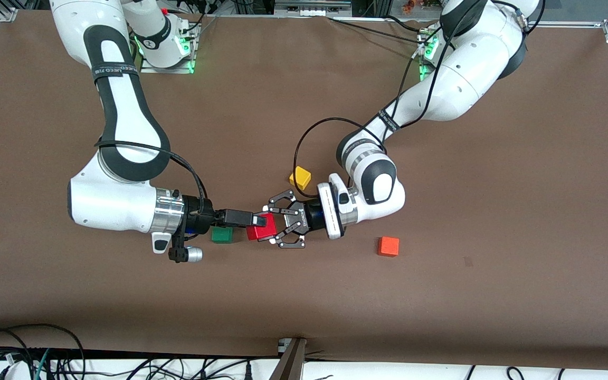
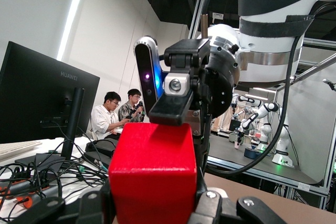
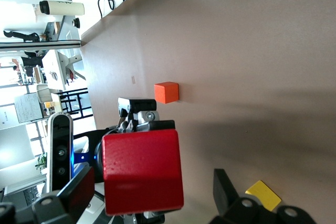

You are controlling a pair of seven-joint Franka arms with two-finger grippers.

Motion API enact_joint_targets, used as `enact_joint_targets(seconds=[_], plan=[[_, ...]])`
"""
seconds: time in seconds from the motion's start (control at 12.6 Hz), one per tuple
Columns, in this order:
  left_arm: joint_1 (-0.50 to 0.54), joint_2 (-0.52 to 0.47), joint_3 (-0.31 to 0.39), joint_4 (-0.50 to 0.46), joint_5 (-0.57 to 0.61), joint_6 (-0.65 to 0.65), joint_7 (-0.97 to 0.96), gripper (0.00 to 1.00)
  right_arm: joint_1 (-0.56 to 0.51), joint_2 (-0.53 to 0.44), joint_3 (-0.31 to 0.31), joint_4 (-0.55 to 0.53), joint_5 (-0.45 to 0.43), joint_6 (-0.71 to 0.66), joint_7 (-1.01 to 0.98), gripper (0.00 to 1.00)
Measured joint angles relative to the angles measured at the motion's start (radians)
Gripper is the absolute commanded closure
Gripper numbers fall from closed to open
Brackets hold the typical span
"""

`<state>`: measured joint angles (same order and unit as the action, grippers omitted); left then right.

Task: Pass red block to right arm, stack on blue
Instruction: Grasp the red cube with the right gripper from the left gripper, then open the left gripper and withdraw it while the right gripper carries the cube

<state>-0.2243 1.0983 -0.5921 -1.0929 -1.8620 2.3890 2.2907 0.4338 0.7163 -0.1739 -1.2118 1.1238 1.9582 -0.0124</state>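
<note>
The red block (image 1: 263,230) hangs just above the table's middle, and my left gripper (image 1: 267,227) is shut on it. In the left wrist view the red block (image 2: 152,177) fills the space between the gripper's jaws. My right gripper (image 1: 259,221) meets it from the right arm's end of the table, open, with a finger on either side of the red block (image 3: 142,169). One right finger (image 3: 226,190) stands clearly apart from the block's face. A sliver of the blue block (image 1: 192,230) shows under the left wrist; the rest of it is hidden.
A green cube (image 1: 222,234) lies on the table under the left gripper's fingers. A yellow cube (image 1: 300,177) lies beside the right wrist, farther from the front camera. An orange cube (image 1: 388,246) lies toward the right arm's end.
</note>
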Motion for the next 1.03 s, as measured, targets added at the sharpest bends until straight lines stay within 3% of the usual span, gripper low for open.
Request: enact_joint_targets(seconds=[0.08,0.16,0.71,0.79,1.03], plan=[[0.000,0.000,0.000,0.000,0.000,0.000,0.000,1.00,0.000,0.000,0.000,0.001,0.000,0.000,-0.001,0.58],[0.000,0.000,0.000,0.000,-0.001,0.000,-0.001,1.00,0.000,0.000,0.000,0.002,0.000,0.000,-0.009,0.98],[-0.001,0.000,0.000,-0.001,-0.014,0.003,-0.008,1.00,0.000,0.000,0.000,0.009,0.003,0.000,-0.041,1.00],[-0.001,0.000,0.000,-0.001,-0.014,0.003,-0.008,0.01,0.000,0.000,0.000,0.009,0.003,0.000,-0.041,1.00],[-0.001,-0.001,-0.001,0.002,-0.046,0.002,-0.007,0.00,-0.001,0.002,-0.002,0.009,0.002,0.000,-0.041,1.00]])
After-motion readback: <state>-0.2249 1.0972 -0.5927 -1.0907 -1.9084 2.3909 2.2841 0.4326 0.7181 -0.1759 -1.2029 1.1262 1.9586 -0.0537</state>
